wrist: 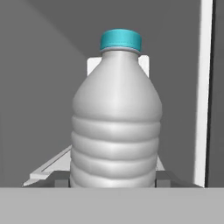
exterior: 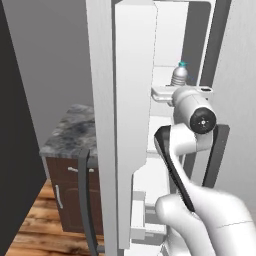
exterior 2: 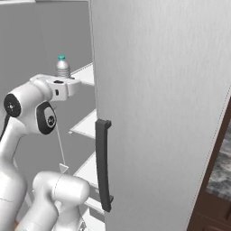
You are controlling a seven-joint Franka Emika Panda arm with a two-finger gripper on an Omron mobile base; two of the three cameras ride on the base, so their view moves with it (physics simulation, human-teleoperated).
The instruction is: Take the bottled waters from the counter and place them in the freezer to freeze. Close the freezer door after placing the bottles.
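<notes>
Between our jaws sits the teal-capped bottle (wrist: 116,118), upright, cap up; we read the jaws (wrist: 114,179) as closed onto its lower body, with a dark pad peeking out on each side at the base. Ahead of the jaws is the freezer (exterior: 167,80) interior, grey walls and white shelves, so we judge this as the carry-in step, bottle held high at an upper shelf level to clear the shelf edge before setting down. Upright hold makes sense: it can land standing on the shelf (exterior 2: 85,74). Whether the bottle base already touches the shelf we can't tell. To the left of the jaws the freezer door (exterior: 117,125) stands swung open, white lining facing in, which is why the arm can reach inside. Left base view gives us the open door edge-on, the bottle neck above the hand, plus a marble desk (exterior: 70,132) on dark cabinets well left. Right base view gives instead the plain silver door (exterior 2: 162,103) with its dark handle (exterior 2: 103,164) and several shelves below the jaws. Hand view alone gives the grip itself. Door closing still left to do.
</notes>
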